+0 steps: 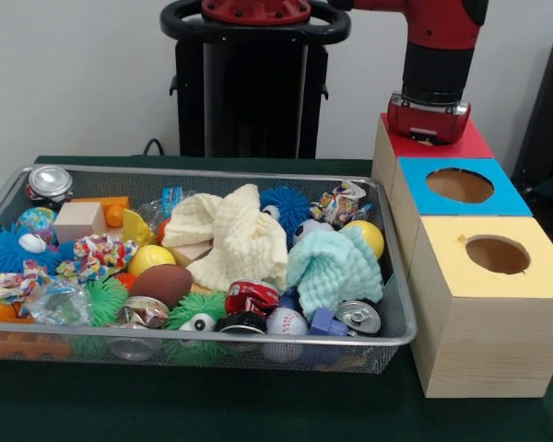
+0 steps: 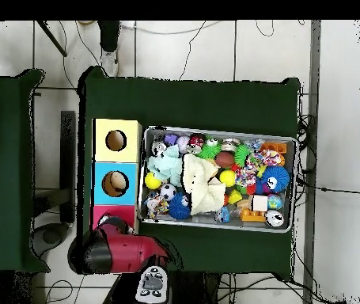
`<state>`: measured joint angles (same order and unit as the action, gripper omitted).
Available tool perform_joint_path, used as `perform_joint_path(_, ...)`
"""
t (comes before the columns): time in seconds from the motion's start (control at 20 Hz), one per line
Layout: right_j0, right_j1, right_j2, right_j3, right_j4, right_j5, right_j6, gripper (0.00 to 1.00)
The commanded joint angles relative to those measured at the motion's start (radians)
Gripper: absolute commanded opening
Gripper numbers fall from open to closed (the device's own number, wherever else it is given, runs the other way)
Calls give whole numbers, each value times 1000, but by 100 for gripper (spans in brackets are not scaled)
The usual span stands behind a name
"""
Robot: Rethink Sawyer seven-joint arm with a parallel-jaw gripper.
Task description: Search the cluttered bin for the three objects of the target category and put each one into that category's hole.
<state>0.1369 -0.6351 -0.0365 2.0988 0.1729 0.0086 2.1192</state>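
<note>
The wire-mesh bin (image 1: 258, 172) lies on the green table, full of mixed items; it also shows in the overhead view (image 2: 214, 131). In it are crushed cans (image 1: 49, 184) (image 1: 251, 296) (image 1: 358, 318), yellow balls (image 1: 367, 236) (image 1: 151, 259), a brown football (image 1: 162, 284), a baseball (image 1: 286, 322), a cream cloth (image 1: 229, 236) and a mint cloth (image 1: 334, 268). Three wooden boxes stand beside the bin: red-topped (image 1: 470, 145), blue-topped (image 1: 511, 195) and yellow-topped (image 1: 539, 267). My gripper (image 1: 429, 120) sits right over the red-topped box, its lower end hidden.
Blue spiky balls (image 1: 286, 204) (image 1: 5, 253), green spiky balls (image 1: 106, 299), a wooden block (image 1: 79, 221) and wrapped sweets (image 1: 97, 250) crowd the bin. The robot's black pedestal (image 1: 253, 87) stands behind. In the overhead view the arm (image 2: 123, 249) covers part of the red-topped box (image 2: 108, 212).
</note>
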Motion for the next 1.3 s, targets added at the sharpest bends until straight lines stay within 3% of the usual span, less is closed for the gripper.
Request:
perform_joint_path(0.05,-9,38,-36,11,89,97,216,100)
perform_joint_path(0.4,15,-26,-75,14,94,181,193,100)
perform_joint_path(0.45,24,-27,-84,19,89,138,191,0)
perform_joint_path(0.55,32,-25,-90,21,92,114,200,0)
perform_joint_path(0.65,-15,-24,-44,30,69,93,176,0)
perform_joint_path(0.85,-3,-51,-58,30,82,148,179,0)
perform_joint_path(1.3,-6,-55,-61,23,85,165,177,0)
